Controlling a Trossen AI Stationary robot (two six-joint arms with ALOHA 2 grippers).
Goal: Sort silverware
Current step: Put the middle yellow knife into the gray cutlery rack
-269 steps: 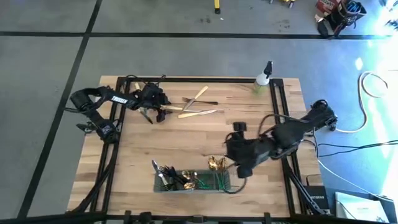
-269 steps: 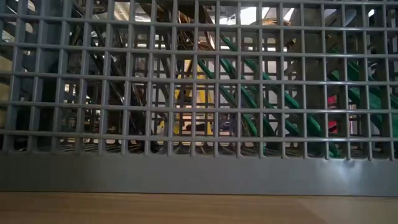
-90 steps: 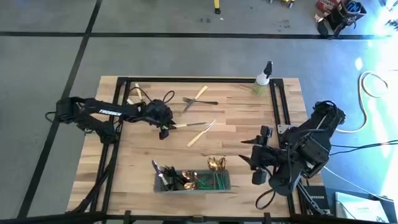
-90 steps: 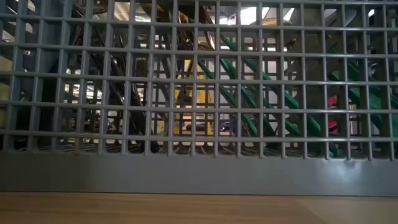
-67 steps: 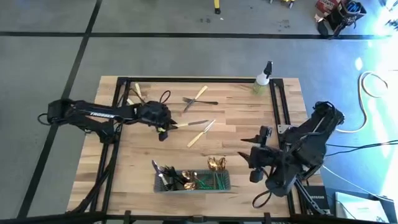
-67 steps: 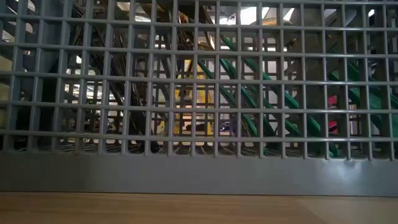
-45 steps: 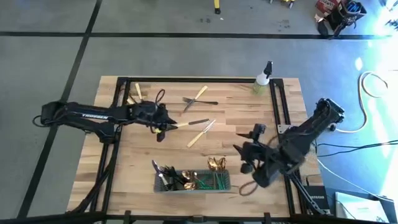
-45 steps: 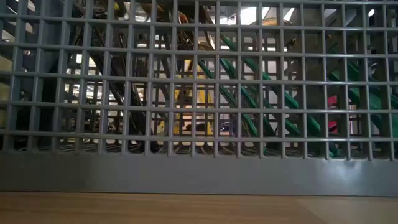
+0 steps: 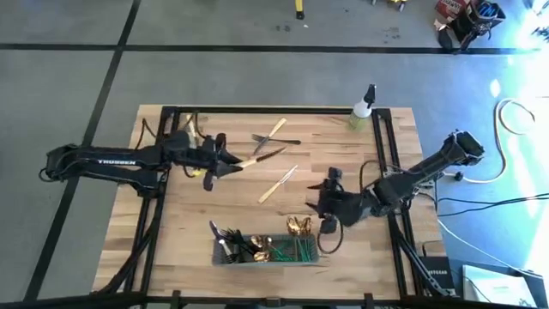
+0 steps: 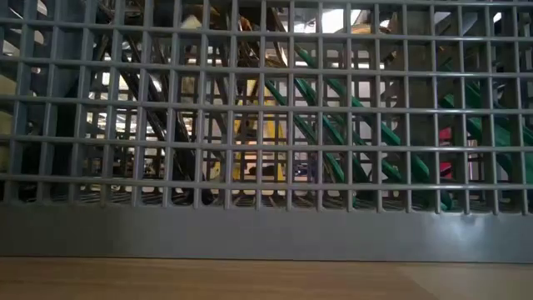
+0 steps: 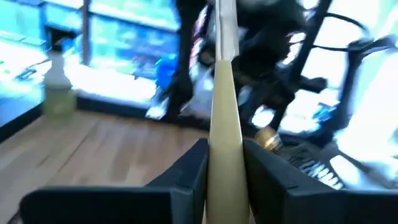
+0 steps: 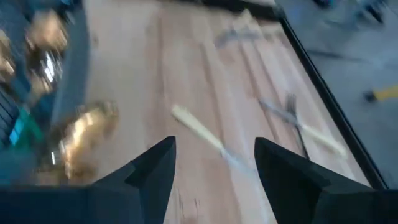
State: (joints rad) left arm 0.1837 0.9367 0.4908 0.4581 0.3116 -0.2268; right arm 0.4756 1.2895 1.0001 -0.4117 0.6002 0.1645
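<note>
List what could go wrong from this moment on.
The left gripper pinches a cream-handled knife by its handle end only, so it may swing or slip on the way to the caddy. The right gripper, open, hovers near the caddy; both arms heading there might collide.

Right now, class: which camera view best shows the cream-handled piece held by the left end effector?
Left wrist view: the cream-handled piece sits clamped in the left end effector. The high view shows it small; the low view shows only caddy mesh.
</note>
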